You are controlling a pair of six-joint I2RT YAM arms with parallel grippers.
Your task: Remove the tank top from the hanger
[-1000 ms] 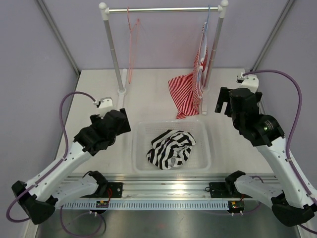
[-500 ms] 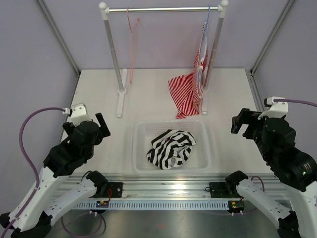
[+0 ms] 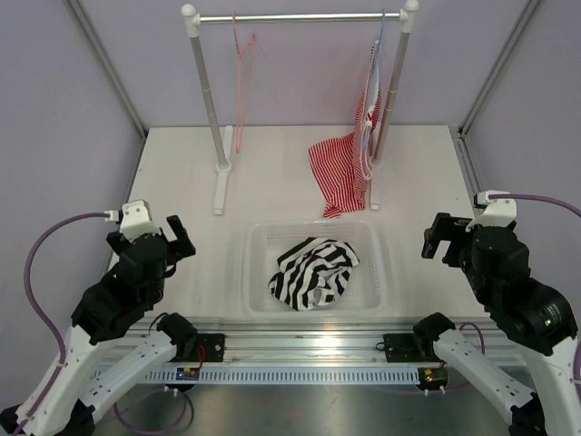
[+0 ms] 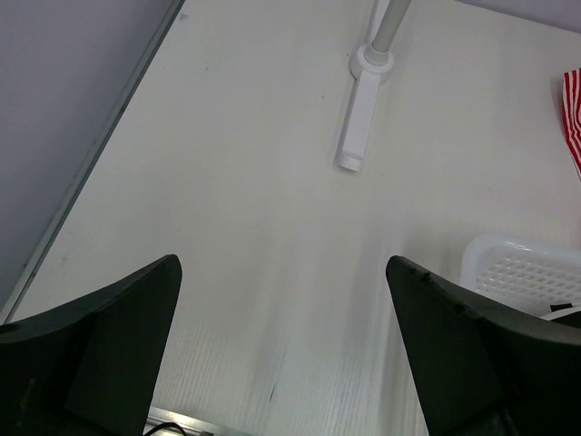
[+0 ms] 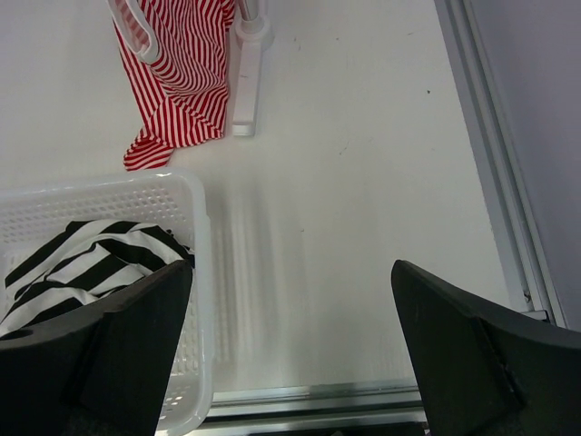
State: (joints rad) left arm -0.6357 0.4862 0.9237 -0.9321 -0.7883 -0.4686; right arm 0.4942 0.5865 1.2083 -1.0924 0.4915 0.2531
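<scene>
Both arms have drawn back to the near edge of the worktop (image 3: 272,182), held high. Left claw (image 4: 281,263) and right claw (image 5: 290,265) stand wide open, holding nothing. The tank top (image 3: 313,271) lies crumpled in the basket (image 3: 377,272); the hanger (image 3: 241,82) hangs bare on the rail (image 3: 300,16).

Two dark fingers (image 4: 109,354) stand wide apart above the white worktop (image 4: 236,182), with a white rack foot (image 4: 361,127) ahead, a white basket (image 4: 517,272) corner at right, and red-striped cloth (image 4: 572,118) at the right edge.
</scene>
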